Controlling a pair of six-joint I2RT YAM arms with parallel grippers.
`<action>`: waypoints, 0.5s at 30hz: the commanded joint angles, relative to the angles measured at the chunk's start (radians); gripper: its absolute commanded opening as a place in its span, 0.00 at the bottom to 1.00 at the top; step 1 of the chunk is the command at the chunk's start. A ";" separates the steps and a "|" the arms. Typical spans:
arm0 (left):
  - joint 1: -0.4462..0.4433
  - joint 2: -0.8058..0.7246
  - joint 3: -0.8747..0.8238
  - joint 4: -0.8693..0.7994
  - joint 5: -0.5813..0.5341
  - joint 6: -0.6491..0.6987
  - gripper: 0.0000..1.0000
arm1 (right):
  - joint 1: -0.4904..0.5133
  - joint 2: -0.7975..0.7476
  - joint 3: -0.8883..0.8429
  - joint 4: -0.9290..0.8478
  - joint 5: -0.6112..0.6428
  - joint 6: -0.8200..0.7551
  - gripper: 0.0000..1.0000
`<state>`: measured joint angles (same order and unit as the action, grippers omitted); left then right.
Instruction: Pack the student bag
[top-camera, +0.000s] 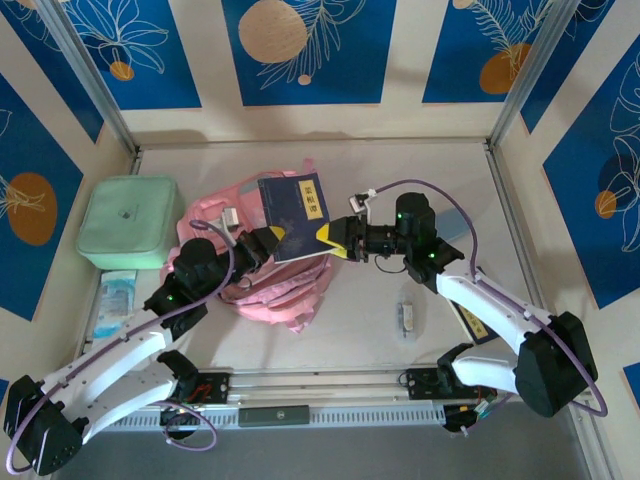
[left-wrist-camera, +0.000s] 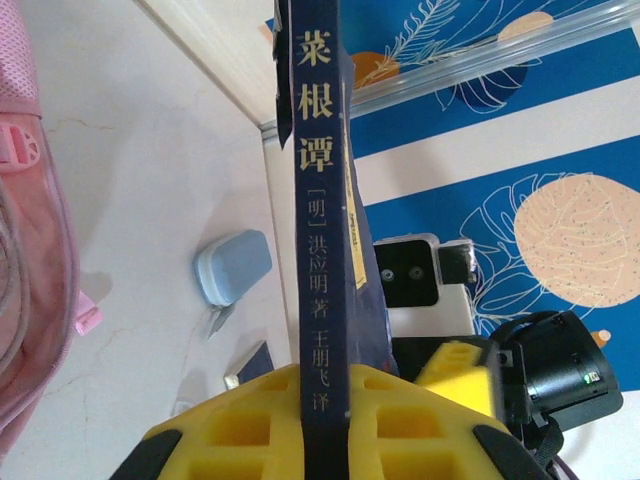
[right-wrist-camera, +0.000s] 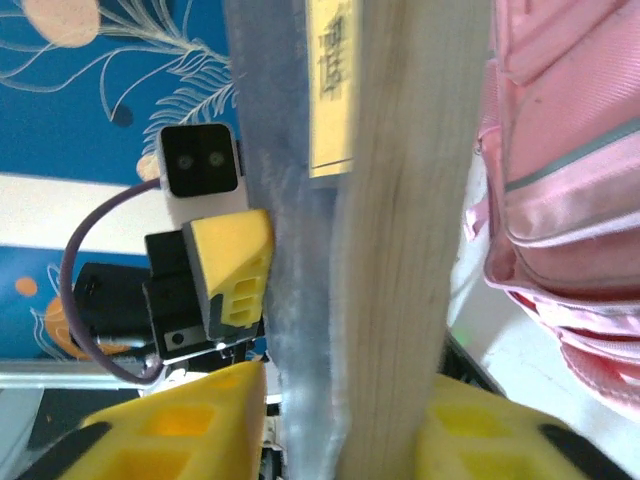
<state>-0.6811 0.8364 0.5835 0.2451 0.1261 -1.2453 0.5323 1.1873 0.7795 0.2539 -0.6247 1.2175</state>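
Observation:
A dark blue book (top-camera: 295, 215) with gold lettering on its spine is held flat over the pink student bag (top-camera: 280, 290), which lies in the middle of the table. My left gripper (top-camera: 272, 240) is shut on the book's spine end (left-wrist-camera: 320, 200), its yellow pads pressed to both covers. My right gripper (top-camera: 330, 240) comes from the opposite side, and its pads sit on either side of the page edge (right-wrist-camera: 400, 200), closing on the book. The bag's pink fabric (right-wrist-camera: 570, 200) lies just beyond the book, and its side also shows as a pink edge (left-wrist-camera: 30, 250).
A mint-green square case (top-camera: 128, 222) stands left of the bag. A small blue case (left-wrist-camera: 232, 265) lies on the table at the right. A small packet (top-camera: 115, 295) lies near the left edge, and a little object (top-camera: 407, 320) near the right arm.

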 joint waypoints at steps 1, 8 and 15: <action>-0.010 -0.005 0.023 -0.001 0.000 0.048 0.00 | -0.003 -0.023 0.027 -0.060 0.020 -0.025 0.25; -0.015 0.023 0.036 -0.034 0.028 0.093 0.17 | -0.023 -0.036 0.048 -0.170 0.036 -0.082 0.00; -0.014 0.017 0.151 -0.414 -0.039 0.431 0.42 | -0.123 -0.136 0.081 -0.487 0.107 -0.240 0.00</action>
<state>-0.6888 0.8600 0.6449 0.0189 0.1257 -1.0222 0.4469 1.1004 0.8196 -0.0708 -0.5503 1.0779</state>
